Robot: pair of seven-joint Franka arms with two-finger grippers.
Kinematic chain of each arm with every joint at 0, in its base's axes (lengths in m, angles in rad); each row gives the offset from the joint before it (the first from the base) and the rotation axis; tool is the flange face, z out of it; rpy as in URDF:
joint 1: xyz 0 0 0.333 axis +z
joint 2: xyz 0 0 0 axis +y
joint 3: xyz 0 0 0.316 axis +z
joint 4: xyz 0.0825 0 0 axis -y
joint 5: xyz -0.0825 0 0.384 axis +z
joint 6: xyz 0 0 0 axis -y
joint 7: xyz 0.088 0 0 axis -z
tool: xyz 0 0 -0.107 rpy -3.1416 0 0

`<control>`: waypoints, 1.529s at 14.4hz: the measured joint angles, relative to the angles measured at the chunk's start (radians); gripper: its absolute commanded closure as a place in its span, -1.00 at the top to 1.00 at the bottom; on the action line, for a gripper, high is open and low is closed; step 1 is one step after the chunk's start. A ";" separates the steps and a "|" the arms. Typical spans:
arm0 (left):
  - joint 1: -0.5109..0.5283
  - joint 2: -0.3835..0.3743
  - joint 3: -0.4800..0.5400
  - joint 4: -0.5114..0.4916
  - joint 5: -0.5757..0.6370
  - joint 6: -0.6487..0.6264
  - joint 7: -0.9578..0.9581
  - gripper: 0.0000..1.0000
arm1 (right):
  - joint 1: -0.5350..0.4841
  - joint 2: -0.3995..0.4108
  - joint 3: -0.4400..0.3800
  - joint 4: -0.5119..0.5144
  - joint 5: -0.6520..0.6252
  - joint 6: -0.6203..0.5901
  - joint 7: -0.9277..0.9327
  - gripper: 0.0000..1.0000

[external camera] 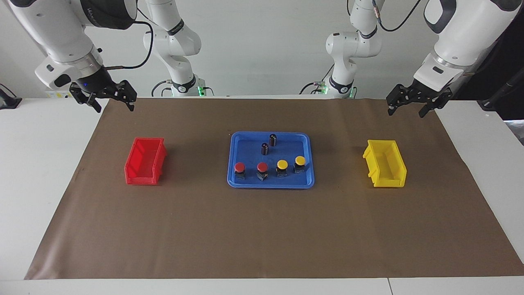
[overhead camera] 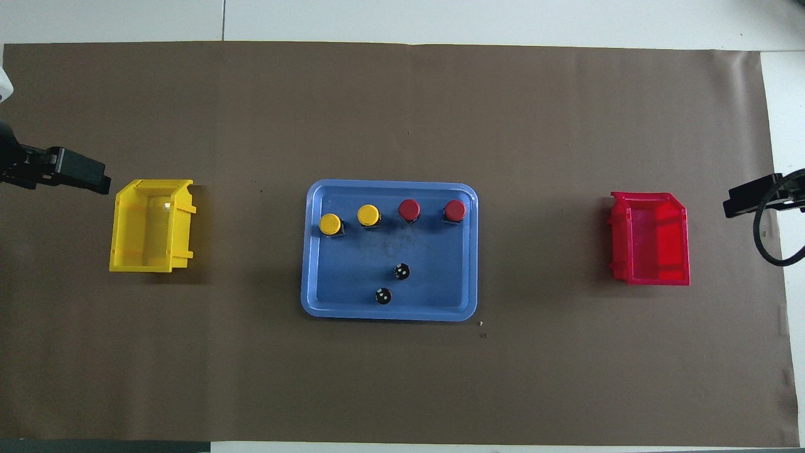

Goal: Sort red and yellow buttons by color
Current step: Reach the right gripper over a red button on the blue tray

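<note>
While both arms wait raised at the robots' edge of the brown mat [external camera: 262, 229], the facing view shows the left gripper [external camera: 413, 104] over the mat's corner at the left arm's end and the right gripper [external camera: 108, 100] over the other corner, each with fingers spread and holding nothing; the arms' upper parts are cut off by the frame. A blue tray [external camera: 235, 155] sits mid-mat, with two red buttons [external camera: 240, 167] and two yellow buttons [external camera: 282, 164] in a row along its edge farther from the robots, reds toward the right arm's end; their black bases are hard to make out; two dark cylinders [external camera: 273, 139] stand nearer the robots. A red bin [external camera: 145, 162] and a yellow bin [external camera: 385, 164] flank the tray, well apart from it; white table and wall surround the mat.

From overhead, only the grippers' tips [overhead camera: 78, 173] show at the frame's sides; the cylinders' tops look dark and speckled; both bins look empty.
</note>
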 measured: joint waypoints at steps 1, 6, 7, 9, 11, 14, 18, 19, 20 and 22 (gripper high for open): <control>0.000 0.000 0.000 0.000 0.000 0.000 0.000 1.00 | 0.000 0.000 0.000 0.000 0.000 0.000 0.000 1.00; 0.000 0.000 0.000 0.000 0.000 0.000 0.000 1.00 | -0.001 0.000 -0.002 0.000 0.000 0.000 0.000 1.00; 0.000 0.000 0.000 -0.001 0.000 0.000 0.000 1.00 | -0.001 0.000 -0.002 0.000 0.000 0.000 0.000 1.00; 0.000 0.000 0.000 -0.001 0.000 0.000 0.000 1.00 | 0.002 0.000 -0.002 0.000 0.000 0.003 0.000 1.00; 0.000 0.000 0.000 -0.001 0.000 0.000 0.000 1.00 | 0.004 0.000 0.000 0.000 0.000 0.013 0.003 1.00; 0.000 0.000 0.000 -0.001 0.000 0.000 0.000 1.00 | 0.032 0.017 0.022 0.014 0.005 0.056 0.045 1.00; 0.000 0.000 0.000 -0.001 0.000 -0.001 0.000 1.00 | 0.222 0.166 0.091 0.146 0.009 0.130 0.366 1.00; 0.000 0.000 0.000 -0.001 0.000 -0.001 0.000 1.00 | 0.271 0.209 0.095 0.155 0.009 0.196 0.431 1.00; 0.000 0.000 0.000 -0.001 0.000 -0.001 0.000 1.00 | 0.316 0.252 0.096 0.154 0.009 0.262 0.491 1.00; 0.000 0.000 0.000 -0.001 0.000 -0.001 0.000 1.00 | 0.387 0.342 0.095 0.144 0.008 0.374 0.587 1.00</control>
